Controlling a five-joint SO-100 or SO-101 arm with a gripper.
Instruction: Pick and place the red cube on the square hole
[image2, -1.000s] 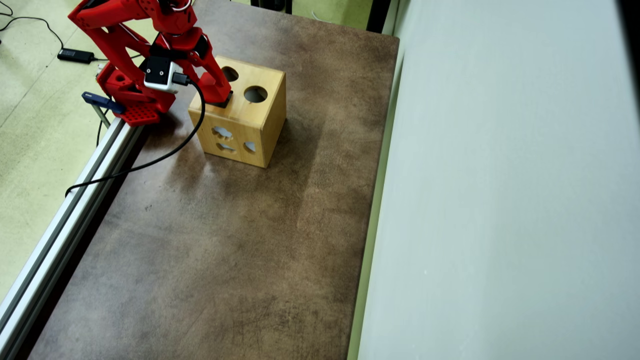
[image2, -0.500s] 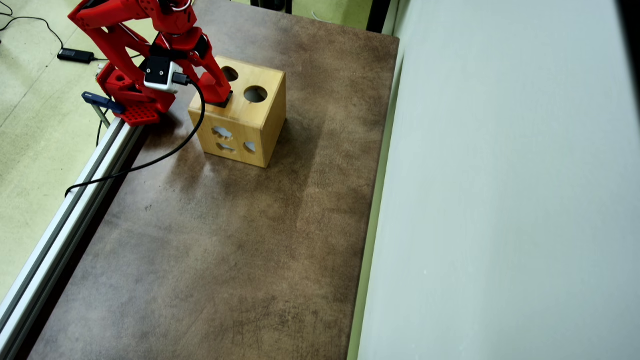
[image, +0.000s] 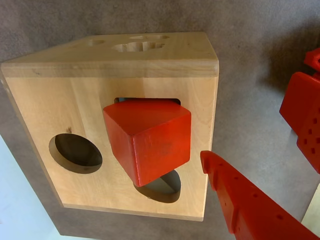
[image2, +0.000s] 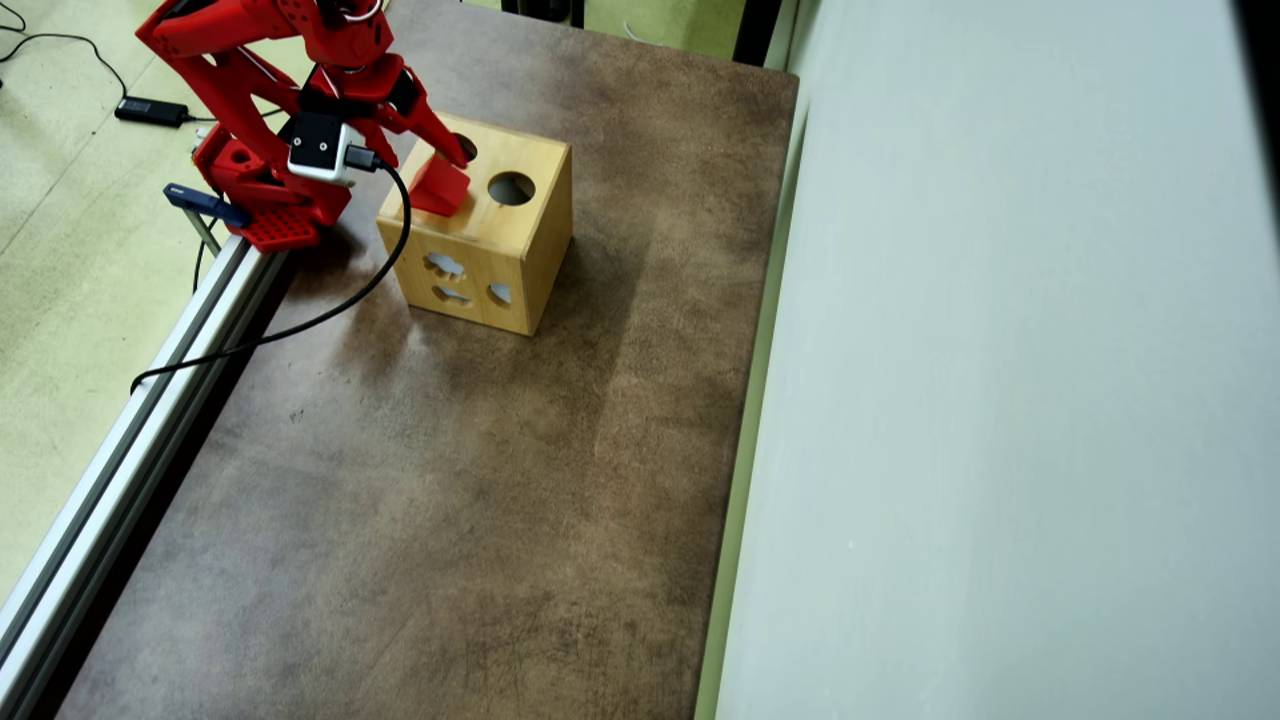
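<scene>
One red cube (image: 148, 138) sits tilted over the wooden box's (image: 45, 107) square hole; pincer (image: 260, 155) released, w/ fingers apart.

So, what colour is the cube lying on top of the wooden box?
The cube is plain red, resting tilted over the square hole of the wooden box; the wrist view shows it best.

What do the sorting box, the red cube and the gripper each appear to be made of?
Sorting box: pale, smooth, unpainted wood, with visible grain. Red cube: probably wood under red paint; faint scuffs show on its faces. Gripper: matte red plastic with small holes, possibly 3D-printed.
</scene>
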